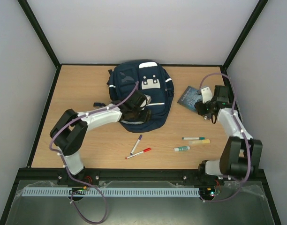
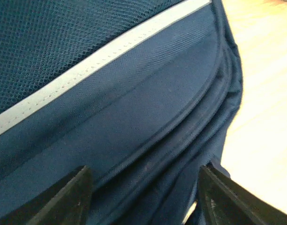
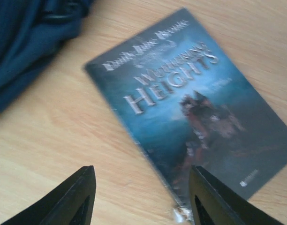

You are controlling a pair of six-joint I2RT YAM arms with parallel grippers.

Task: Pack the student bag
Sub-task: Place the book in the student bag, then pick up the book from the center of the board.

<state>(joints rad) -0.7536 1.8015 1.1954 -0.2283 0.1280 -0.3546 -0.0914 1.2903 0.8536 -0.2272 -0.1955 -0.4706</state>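
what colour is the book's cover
The book is dark teal blue with pale lettering, clearest in the right wrist view.

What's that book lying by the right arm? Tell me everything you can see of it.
A paperback Wuthering Heights: dark teal cover, pale title lettering, a murky picture. It lies closed, cover up, askew on the wooden table, right of the student bag, not touching it. One corner looks torn. The right arm's open fingers hang over it.

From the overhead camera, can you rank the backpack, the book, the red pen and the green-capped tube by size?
Largest: student bag
Then book
Then red pen, longer though thinner
Smallest: green-capped tube
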